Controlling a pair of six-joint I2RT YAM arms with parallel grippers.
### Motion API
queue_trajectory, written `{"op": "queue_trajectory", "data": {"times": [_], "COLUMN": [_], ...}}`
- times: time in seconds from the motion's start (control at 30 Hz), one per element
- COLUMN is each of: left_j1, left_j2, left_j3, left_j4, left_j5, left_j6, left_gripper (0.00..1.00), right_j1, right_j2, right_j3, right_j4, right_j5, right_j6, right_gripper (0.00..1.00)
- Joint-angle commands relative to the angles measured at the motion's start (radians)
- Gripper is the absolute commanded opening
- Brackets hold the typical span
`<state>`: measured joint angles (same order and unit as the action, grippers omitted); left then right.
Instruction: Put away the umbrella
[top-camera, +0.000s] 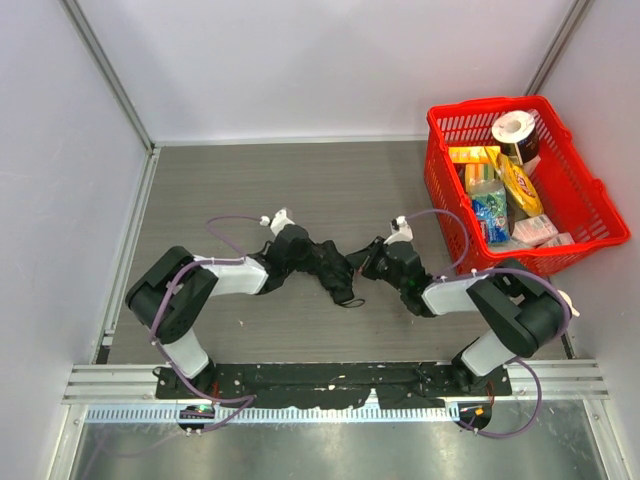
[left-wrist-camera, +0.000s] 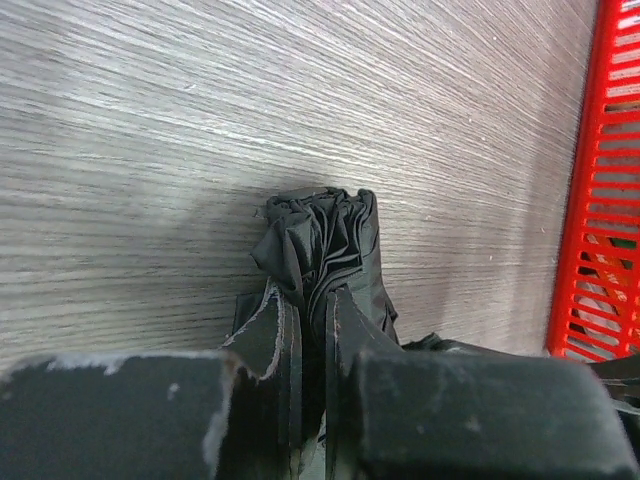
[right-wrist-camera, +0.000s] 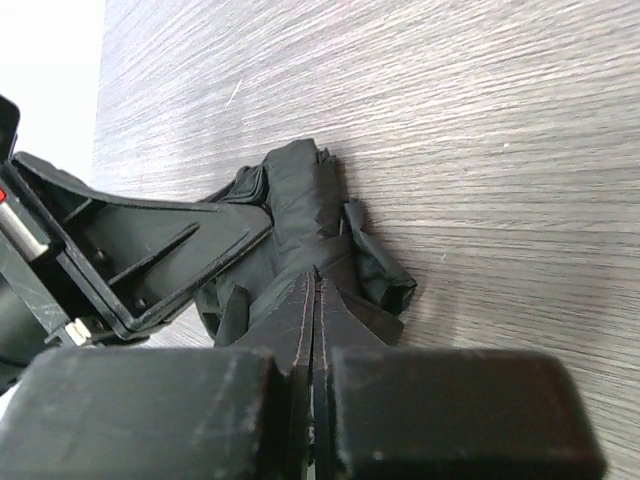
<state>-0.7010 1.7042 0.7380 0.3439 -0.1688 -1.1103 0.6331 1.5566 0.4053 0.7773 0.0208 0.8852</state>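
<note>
We see the umbrella (top-camera: 325, 268) lying on the counter (top-camera: 220, 190) near its middle. It is a crumpled black bundle of matte cloth, its folds bunched and uneven, with a thin loop (top-camera: 349, 300) trailing at its 5 o'clock side. The left claw (left-wrist-camera: 312, 300) is clamped on gathered pleats at the 9 o'clock end. The right claw (right-wrist-camera: 316, 285), fingers pressed together, is empty beside the 3 o'clock end. A red basket (top-camera: 480, 105) stands at 2 o'clock, well apart.
</note>
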Motion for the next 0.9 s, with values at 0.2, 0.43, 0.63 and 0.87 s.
{"op": "queue_trajectory", "data": {"times": [0.2,0.43,0.63,0.87], "left_j1": [-0.046,-0.046,-0.046,-0.046], "left_j2": [0.034,0.041,0.051,0.04], "left_j3": [-0.011,-0.002,0.0,-0.003], "left_j4": [-0.253,-0.253,-0.247,-0.226], "left_j5": [-0.23,-0.233,-0.225,-0.19], "left_j6": [0.093,0.098,0.095,0.086], "left_gripper": [0.0,0.0,0.0,0.0], "right_j1": [0.017,0.037,0.122,0.151], "right_j2": [-0.058,-0.139,-0.191,-0.089], "right_j3": [0.162,0.182,0.188,0.167], "right_j4": [0.06,0.103,0.068,0.089], "right_j5": [-0.04,-0.058,-0.048,-0.09], "right_j6": [0.012,0.047,-0.025,-0.132], "right_gripper": [0.01,0.0,0.01,0.0]}}
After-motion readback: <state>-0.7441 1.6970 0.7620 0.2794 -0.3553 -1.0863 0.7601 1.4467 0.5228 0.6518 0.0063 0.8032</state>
